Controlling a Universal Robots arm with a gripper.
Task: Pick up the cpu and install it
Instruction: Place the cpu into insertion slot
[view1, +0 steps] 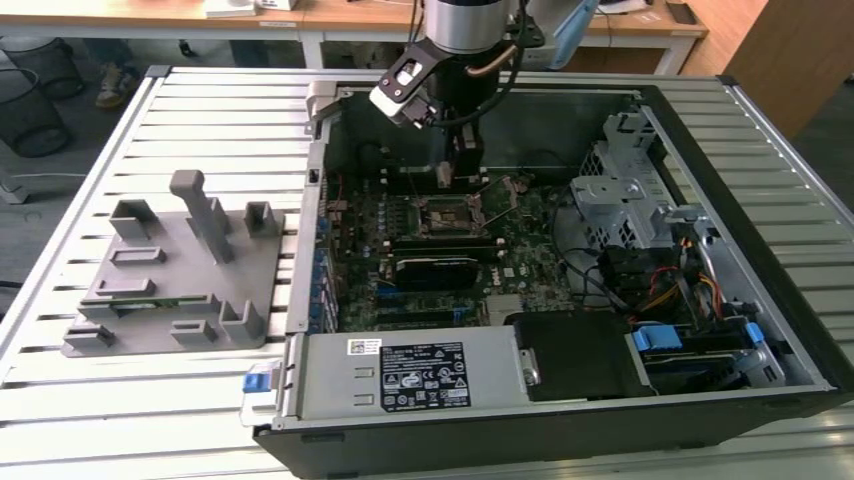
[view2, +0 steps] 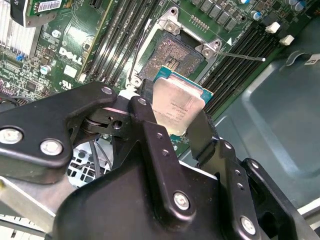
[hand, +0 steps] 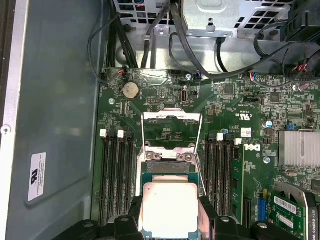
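Black jaws sit pinched on two opposite edges of the cpu (view2: 179, 106), holding it clear above the open socket (view2: 172, 56) on the motherboard (view2: 75, 45) inside the computer case (view1: 561, 125). Seating it well, I judge, calls for squaring the chip to the socket frame, keeping it level and lowering it straight, without sliding across the contacts or touching the raised load plate (hand: 172, 131).

cpu (hand: 167, 210): edge cut off by frame | socket (view2: 172, 57): near part apparently hidden behind cpu
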